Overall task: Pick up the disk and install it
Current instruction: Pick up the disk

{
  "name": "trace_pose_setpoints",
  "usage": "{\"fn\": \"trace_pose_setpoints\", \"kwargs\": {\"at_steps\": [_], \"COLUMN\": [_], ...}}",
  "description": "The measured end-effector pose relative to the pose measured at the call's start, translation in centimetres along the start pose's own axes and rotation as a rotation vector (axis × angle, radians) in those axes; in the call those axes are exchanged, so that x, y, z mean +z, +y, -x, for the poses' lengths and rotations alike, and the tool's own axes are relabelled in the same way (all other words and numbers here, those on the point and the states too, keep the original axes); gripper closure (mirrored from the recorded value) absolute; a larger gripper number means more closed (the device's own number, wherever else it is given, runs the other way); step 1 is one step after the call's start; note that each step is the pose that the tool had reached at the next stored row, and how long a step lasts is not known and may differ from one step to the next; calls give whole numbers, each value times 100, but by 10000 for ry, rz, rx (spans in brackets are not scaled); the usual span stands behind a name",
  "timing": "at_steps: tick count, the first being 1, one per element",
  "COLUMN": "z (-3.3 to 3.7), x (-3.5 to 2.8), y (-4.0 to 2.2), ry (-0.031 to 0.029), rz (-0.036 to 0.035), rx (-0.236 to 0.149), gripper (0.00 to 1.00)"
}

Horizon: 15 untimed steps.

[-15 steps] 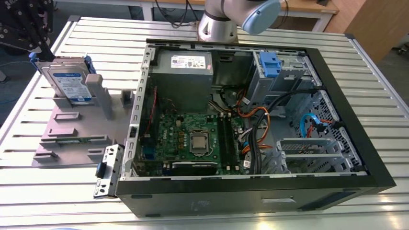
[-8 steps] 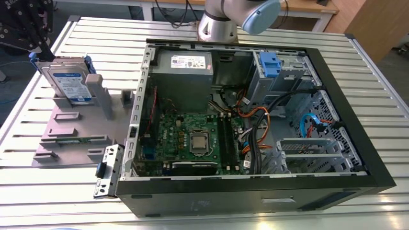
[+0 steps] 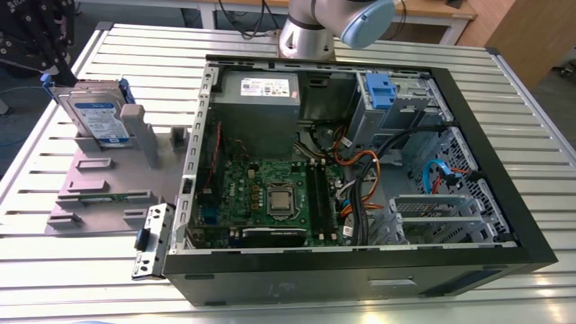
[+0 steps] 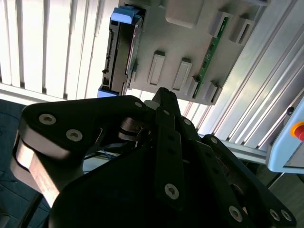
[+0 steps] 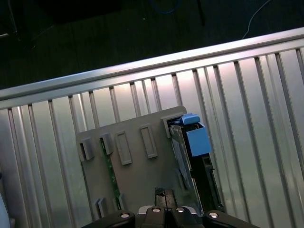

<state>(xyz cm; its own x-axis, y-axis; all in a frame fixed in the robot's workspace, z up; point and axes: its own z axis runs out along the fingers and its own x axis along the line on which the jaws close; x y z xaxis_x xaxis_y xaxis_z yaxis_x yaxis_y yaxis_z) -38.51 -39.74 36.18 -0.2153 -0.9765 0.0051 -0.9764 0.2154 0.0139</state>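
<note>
Exterior view overlooks the whole table [image 3: 135, 47]; both wrist views look down on the grey fixture [image 5: 142, 175] [image 4: 190, 47].

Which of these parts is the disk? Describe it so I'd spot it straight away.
Beside the open computer case, on the exterior view's left, a grey holder lies on the slatted table. The disk stands on edge at that holder's far end. It is the silver slab with a blue-and-white label and blue rails, unlike the thin green strip nearby.
</note>
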Motion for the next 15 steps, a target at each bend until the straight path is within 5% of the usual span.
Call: {"fn": "trace_pose_setpoints", "kwargs": {"at_steps": [15], "z": [0], "x": [0], "y": [0], "ry": [2], "rz": [-1], "rx": [-121], "gripper": [89]}}
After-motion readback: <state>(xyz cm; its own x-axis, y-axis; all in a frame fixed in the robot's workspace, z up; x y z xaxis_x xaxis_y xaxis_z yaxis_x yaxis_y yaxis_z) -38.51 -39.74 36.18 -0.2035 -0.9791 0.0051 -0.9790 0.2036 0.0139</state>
